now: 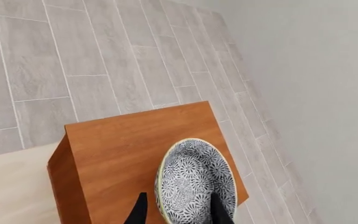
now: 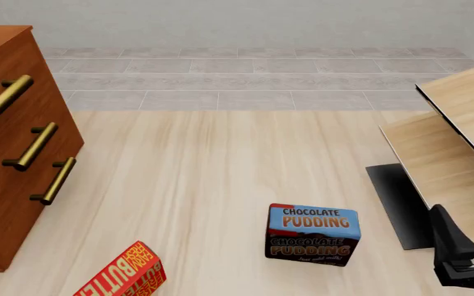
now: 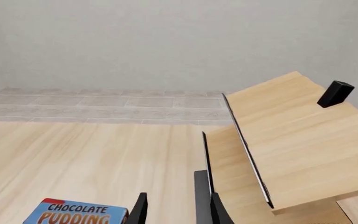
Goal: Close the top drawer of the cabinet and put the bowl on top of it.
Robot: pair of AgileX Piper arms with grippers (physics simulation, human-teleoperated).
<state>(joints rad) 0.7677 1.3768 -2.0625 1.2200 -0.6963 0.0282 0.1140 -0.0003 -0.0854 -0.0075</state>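
The bowl [image 1: 196, 179] is over the cabinet [image 1: 135, 154] top, near its far corner, its rim between the open left gripper [image 1: 177, 211] fingers, one inside and one outside the wall; whether it already rests on the wood I cannot tell. In the front view the top drawer [image 2: 10, 98] sits flush with the two below it, so the closing step looks done and the placing step is in hand. Next the left gripper wants a straight lift away. The right gripper [image 3: 174, 210] idles with fingers apart and empty at the table's near right edge, by the chocolate pudding box [image 2: 312, 235].
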